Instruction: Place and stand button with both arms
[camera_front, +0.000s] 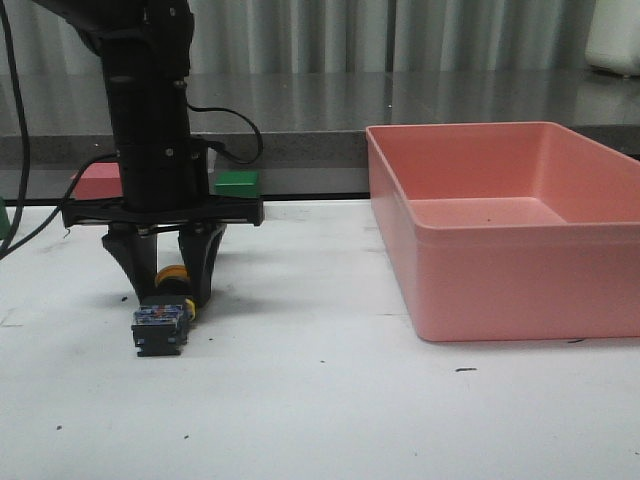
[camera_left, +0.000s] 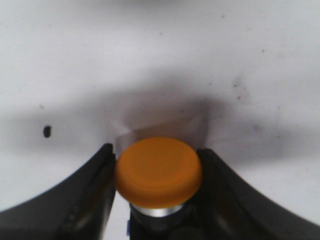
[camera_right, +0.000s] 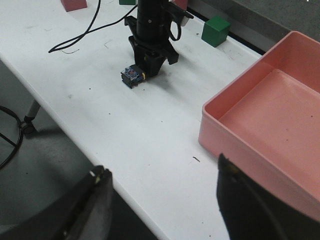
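Note:
The button lies on its side on the white table, its blocky black base toward the front and its yellow cap pointing back. My left gripper comes straight down over it, shut on the button near the cap and collar. In the left wrist view the orange-yellow cap fills the gap between the black fingers. The right wrist view shows the button under the left gripper from afar. My right gripper hangs open over the table's front edge, nothing in it.
A large pink bin stands on the right of the table. A green cube and a red block sit at the back behind the left arm. A black cable trails across the table's left part.

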